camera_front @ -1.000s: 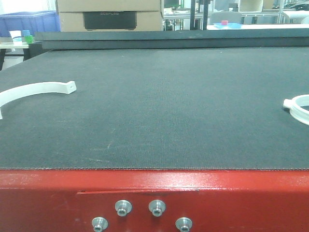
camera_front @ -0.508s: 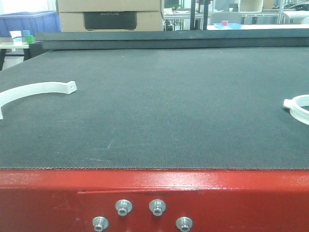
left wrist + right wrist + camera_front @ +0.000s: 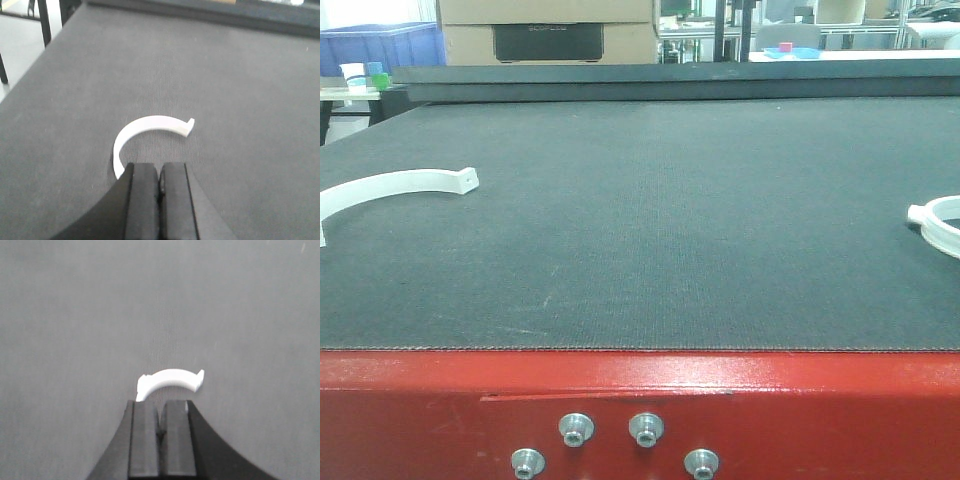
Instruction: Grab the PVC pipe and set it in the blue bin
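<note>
Hovering closed and empty over the desk (image 3: 670, 230), the left end effector (image 3: 160, 172) faces the left PVC pipe arc (image 3: 150, 121) and the right end effector (image 3: 161, 410) the right PVC pipe arc (image 3: 172, 377), apparently aligned for grasping; the blue bin (image 3: 380, 45) stands beyond the desk's far-left corner.

I work in a lab or workshop: my bench is a dark mat (image 3: 650, 220) on a red metal frame (image 3: 800, 410) fixed with bolts (image 3: 575, 430). Behind it I see cardboard boxes (image 3: 545, 30), a blue bin (image 3: 380, 45) and metal-framed benches (image 3: 800, 35).
</note>
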### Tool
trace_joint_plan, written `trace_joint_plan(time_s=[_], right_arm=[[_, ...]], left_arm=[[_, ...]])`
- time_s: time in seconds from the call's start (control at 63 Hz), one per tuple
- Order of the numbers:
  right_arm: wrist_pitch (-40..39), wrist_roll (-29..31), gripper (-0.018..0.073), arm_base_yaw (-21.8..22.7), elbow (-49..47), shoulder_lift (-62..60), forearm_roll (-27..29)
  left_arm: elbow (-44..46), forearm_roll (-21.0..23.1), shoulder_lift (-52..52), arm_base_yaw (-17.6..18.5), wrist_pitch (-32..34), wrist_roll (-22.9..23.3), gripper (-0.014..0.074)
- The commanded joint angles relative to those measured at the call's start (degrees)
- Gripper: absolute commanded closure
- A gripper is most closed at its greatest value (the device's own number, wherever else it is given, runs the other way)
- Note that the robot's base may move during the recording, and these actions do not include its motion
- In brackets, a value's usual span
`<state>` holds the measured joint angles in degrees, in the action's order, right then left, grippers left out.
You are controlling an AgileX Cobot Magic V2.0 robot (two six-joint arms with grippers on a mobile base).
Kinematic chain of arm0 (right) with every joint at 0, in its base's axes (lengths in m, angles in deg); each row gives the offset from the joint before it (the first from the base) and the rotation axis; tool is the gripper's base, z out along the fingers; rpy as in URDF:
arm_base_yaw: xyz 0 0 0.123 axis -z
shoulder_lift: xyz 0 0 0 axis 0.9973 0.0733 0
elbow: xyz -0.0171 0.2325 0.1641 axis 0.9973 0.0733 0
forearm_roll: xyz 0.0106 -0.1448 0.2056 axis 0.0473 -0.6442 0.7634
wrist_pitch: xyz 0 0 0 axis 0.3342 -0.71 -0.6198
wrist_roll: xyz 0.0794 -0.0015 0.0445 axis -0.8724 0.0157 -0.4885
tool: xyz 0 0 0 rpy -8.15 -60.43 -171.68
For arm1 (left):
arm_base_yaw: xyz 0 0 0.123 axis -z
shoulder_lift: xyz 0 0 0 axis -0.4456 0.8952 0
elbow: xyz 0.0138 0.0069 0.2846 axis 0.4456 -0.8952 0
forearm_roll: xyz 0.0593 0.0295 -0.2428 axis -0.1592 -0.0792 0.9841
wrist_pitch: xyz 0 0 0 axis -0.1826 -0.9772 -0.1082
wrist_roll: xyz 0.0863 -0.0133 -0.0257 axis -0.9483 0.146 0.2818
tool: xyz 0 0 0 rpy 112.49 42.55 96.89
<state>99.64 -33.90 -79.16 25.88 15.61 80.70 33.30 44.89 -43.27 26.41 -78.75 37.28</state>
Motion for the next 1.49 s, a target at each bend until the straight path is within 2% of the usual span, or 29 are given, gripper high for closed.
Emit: trace_joint_plan(time_s=[0.0, 0.302, 0.444, 0.587, 0.778, 0.873, 1.032, 1.111, 1.333, 1.476], right_arm=[[-3.0, 0.3, 0.0721, 0.0, -0.5, -0.7, 0.1], [-3.6, 0.3, 0.0721, 0.0, -0.5, -1.2, 0.1], [-4.0, 0.2, 0.0721, 0.0, -0.5, -1.2, 1.3], [-4.0, 0.2, 0.0721, 0.0, -0.5, -1.2, 2.5], [-3.7, 0.6, 0.0717, 0.0, -0.5, 1.5, 3.0], [-2.6, 1.2, 0.0628, 0.0, -0.5, 4.3, 4.1], [-2.7, 1.2, 0.0358, 0.0, -0.5, 8.1, 6.2], [-2.9, 1.2, 0.0253, 0.0, -0.5, 9.4, 6.2], [-6.8, 1.3, 0.0243, 0.0, -0.5, 16.0, 6.2], [-5.2, 1.3, 0.0243, 0.0, -2.1, 22.2, 6.2]], left_arm=[[0.5, 0.4, -0.2, -0.2, 3.9, 0.2, 0.0707], [0.5, -0.9, -0.1, -0.2, 4.7, 0.2, 0.0707], [0.5, -4.3, -0.1, -0.2, 3.8, 0.2, 0.0707], [0.5, -9.6, -0.1, -0.2, 1.5, 0.2, 0.0707], [0.5, -10.0, 0.2, -0.2, 1.3, 0.2, 0.0706], [0.5, -10.0, 1.5, -0.2, 1.4, 0.2, 0.0657], [0.5, -10.2, 5.7, -0.2, 5.3, 0.2, 0.0444], [0.7, -10.2, 8.4, -0.2, 7.8, 0.2, 0.0377], [2.7, -10.2, 15.3, -0.2, 14.0, 0.2, 0.0373], [6.0, -10.2, 19.4, -0.2, 14.1, 0.2, 0.0373]])
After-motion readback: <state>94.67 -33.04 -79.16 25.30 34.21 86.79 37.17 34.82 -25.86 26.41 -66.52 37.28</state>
